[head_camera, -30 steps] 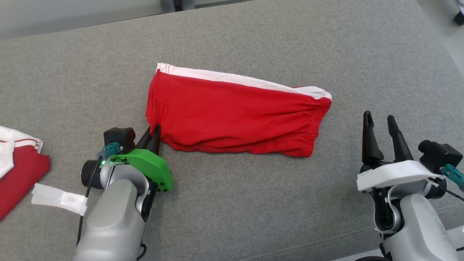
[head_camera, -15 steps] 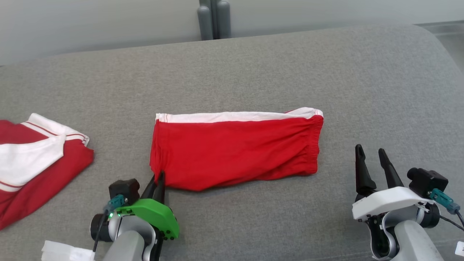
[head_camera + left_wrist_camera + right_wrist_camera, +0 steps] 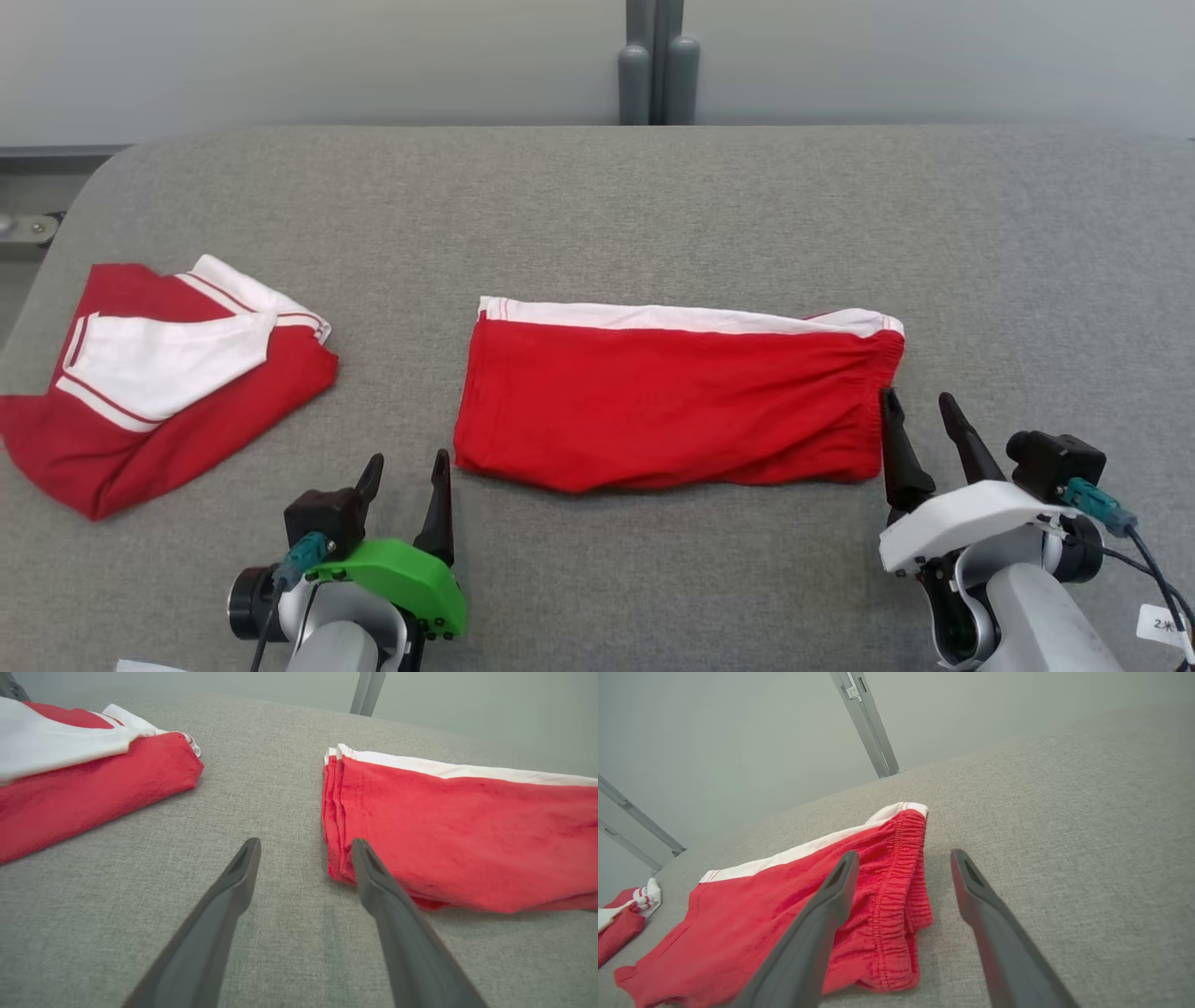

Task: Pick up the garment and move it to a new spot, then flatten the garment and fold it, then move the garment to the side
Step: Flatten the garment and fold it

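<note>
Garment [image 3: 672,411] centre of cushion [image 3: 597,205]; other garment [image 3: 159,392] well apart, left.

My left end effector [image 3: 406,457]: two long dark grey fingers [image 3: 233,891], tapering to narrow tips, shallow slot near each tip. Behind it bright green cover [image 3: 401,581], small dark screws [image 3: 434,631] along lower edge. Left camera block [image 3: 322,515] black, boxy; teal connector [image 3: 303,551] plugged in, black cable [image 3: 264,627] running off. My right end effector [image 3: 916,396]: same dark fingers, white cover [image 3: 962,532]. Right camera block [image 3: 1055,462] black, teal plug [image 3: 1088,495], black lead [image 3: 1153,571], white tag [image 3: 1162,623] with dark marking beside it. Left forearm [image 3: 345,646] and right forearm [image 3: 1036,627]: smooth silver-grey rounded shells.
</note>
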Controlling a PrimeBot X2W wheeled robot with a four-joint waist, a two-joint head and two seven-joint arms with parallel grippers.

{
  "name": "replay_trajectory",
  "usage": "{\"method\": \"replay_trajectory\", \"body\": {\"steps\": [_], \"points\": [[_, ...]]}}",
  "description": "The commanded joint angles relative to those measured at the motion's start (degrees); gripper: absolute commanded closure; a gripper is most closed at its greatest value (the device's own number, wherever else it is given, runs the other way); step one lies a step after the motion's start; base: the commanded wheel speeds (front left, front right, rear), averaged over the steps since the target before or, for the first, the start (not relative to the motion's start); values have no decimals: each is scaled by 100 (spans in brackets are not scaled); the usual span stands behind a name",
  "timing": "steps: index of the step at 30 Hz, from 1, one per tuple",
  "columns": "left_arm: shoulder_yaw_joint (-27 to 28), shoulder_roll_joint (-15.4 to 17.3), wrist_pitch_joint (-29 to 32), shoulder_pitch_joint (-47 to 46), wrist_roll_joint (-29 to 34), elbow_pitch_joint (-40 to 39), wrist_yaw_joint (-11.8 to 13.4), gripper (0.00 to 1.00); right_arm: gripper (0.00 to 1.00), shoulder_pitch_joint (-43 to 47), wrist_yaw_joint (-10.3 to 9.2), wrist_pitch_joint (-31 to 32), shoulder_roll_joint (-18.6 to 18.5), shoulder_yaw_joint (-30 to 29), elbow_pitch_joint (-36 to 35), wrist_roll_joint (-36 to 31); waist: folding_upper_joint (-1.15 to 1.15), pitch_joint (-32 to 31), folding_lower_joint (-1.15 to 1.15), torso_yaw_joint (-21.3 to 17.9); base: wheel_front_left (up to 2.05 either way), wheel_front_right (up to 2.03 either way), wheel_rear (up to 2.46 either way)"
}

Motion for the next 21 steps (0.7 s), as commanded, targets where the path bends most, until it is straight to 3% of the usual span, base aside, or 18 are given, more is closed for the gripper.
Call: {"method": "replay_trajectory", "body": {"steps": [1,13,21], "points": [[8,23,7,63,51,-45,5,0,0,-71,-8,-17,-17,7,27,-71,0,67,0,152,0,0,0],[-84,22,7,150,254,-656,-26,0,0,-650,-8,-17,-22,-635,1367,-619,0,381,0,798,0,0,0],[-69,21,7,102,273,-733,-28,0,0,-843,-3,20,16,-306,2199,-276,0,499,0,941,0,0,0]]}}
